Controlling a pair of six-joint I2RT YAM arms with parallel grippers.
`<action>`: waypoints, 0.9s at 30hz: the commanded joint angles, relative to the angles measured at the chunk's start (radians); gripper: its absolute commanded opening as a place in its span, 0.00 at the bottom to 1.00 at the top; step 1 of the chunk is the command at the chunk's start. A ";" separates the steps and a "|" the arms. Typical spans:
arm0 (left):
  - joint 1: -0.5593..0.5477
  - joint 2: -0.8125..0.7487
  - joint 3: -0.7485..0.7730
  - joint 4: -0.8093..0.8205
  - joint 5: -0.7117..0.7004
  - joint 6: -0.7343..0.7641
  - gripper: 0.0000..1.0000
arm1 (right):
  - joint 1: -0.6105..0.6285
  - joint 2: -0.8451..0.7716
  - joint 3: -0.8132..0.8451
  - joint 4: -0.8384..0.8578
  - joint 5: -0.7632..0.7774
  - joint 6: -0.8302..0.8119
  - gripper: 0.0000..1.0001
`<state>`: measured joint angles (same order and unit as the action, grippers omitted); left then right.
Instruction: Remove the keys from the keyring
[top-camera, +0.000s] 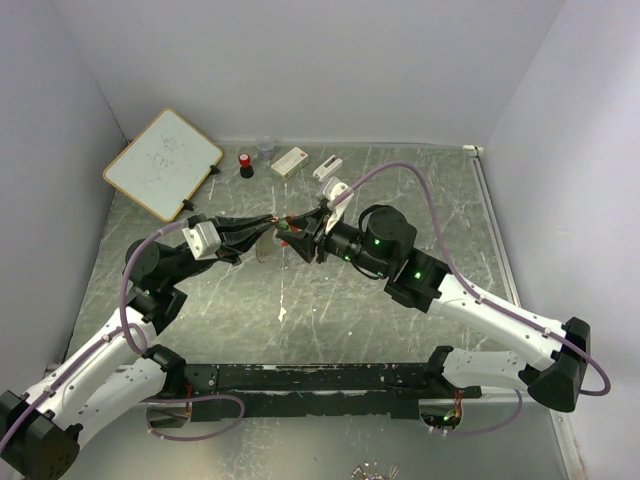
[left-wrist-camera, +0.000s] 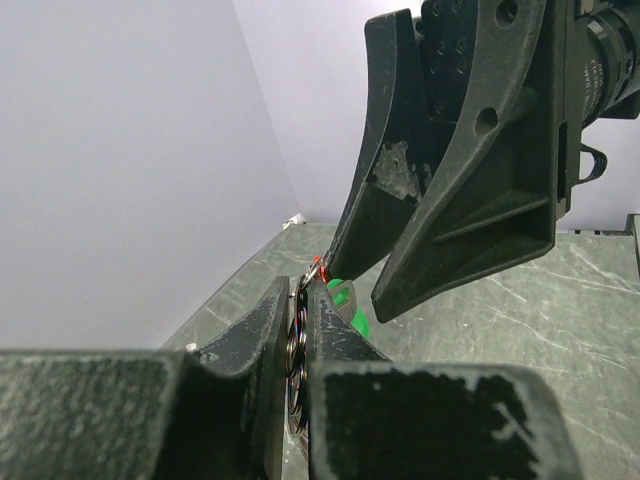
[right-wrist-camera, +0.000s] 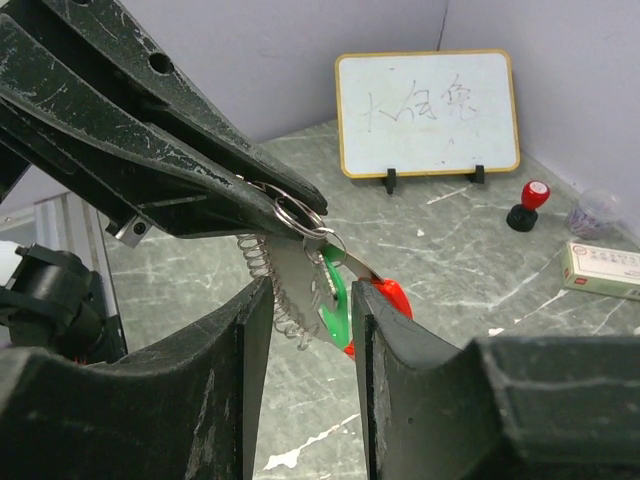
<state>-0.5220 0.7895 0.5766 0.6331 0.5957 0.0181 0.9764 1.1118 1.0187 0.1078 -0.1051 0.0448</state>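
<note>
Top view: your left end effector (top-camera: 262, 231) pinches the keyring (top-camera: 281, 222) above the bench (top-camera: 300, 320). Left wrist: that clamp looks tight; hold it. Right wrist: your right end effector (right-wrist-camera: 310, 300) gapes around the green key (right-wrist-camera: 333, 300), red key (right-wrist-camera: 392, 297) at 3 o'clock; close on one head only.

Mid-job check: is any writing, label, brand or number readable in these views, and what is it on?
On the yellow-framed white whiteboard: faint grey handwritten strokes, perhaps three characters, too faint to read.
On the white rectangular box: small print along its side, too blurred to read.
No other text shows.
</note>
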 joint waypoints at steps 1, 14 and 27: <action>0.000 -0.016 0.000 0.061 0.001 -0.007 0.07 | 0.004 0.016 -0.009 0.027 -0.015 0.019 0.37; -0.001 -0.029 0.006 0.074 -0.002 -0.009 0.07 | 0.005 0.000 -0.047 0.028 0.004 0.036 0.34; -0.001 -0.039 0.011 0.059 0.007 -0.014 0.07 | 0.004 0.013 -0.049 0.074 -0.020 0.037 0.36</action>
<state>-0.5220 0.7662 0.5766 0.6437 0.5911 0.0174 0.9768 1.1259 0.9707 0.1318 -0.1162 0.0757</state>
